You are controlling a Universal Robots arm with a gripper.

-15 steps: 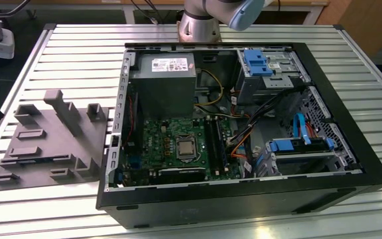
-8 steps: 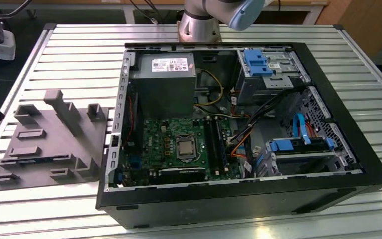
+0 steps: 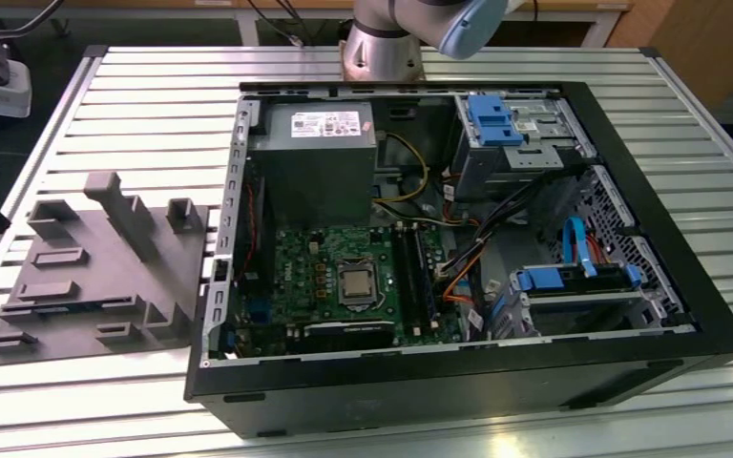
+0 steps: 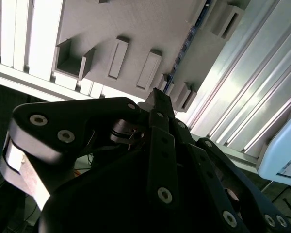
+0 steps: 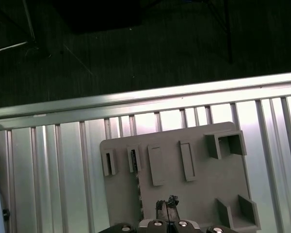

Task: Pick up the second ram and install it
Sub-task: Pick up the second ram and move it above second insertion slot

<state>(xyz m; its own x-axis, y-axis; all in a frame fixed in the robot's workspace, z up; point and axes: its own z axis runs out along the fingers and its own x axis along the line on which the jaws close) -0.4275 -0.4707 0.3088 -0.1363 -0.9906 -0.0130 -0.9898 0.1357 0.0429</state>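
Black fingers of the gripper point(image 5: 166, 208) sit pressed together at their tips with nothing between them, and in the second wrist view the linkages of the gripper point(image 4: 157, 97) converge to a single point. They hang over the grey plate point(image 5: 199, 189), near its edge by the table's rim. The ram point(image 5: 138, 194) lies on that plate just beside the fingertips, apart from them, and shows as a thin dark strip seen edge-on; whether it stands fully upright I cannot tell. In the second wrist view the ram point(image 4: 184, 53) runs as a dark bluish line across the plate point(image 4: 150, 29) toward the fingertips. Raised blocks and open pockets line the plate around the strip, and those seen in the wrist views hold nothing. The plate rests on a ribbed aluminium table point(image 5: 63, 160). In the exterior view the plate point(image 3: 99, 277) lies flat on the table point(image 3: 150, 95), and a black case point(image 3: 469, 382) lies open just to the exterior view's right of it. Inside the case, nearest the plate, is a green motherboard point(image 3: 328, 258) with a square socket point(image 3: 358, 281) and long black slots point(image 3: 414, 272). A grey power supply point(image 3: 316, 153) sits beyond the board. Farther from the plate are orange cables point(image 3: 462, 267) and two blue-fronted drive bays point(image 3: 492, 119) point(image 3: 557, 279). The arm's base point(image 3: 384, 43) stands behind the case.
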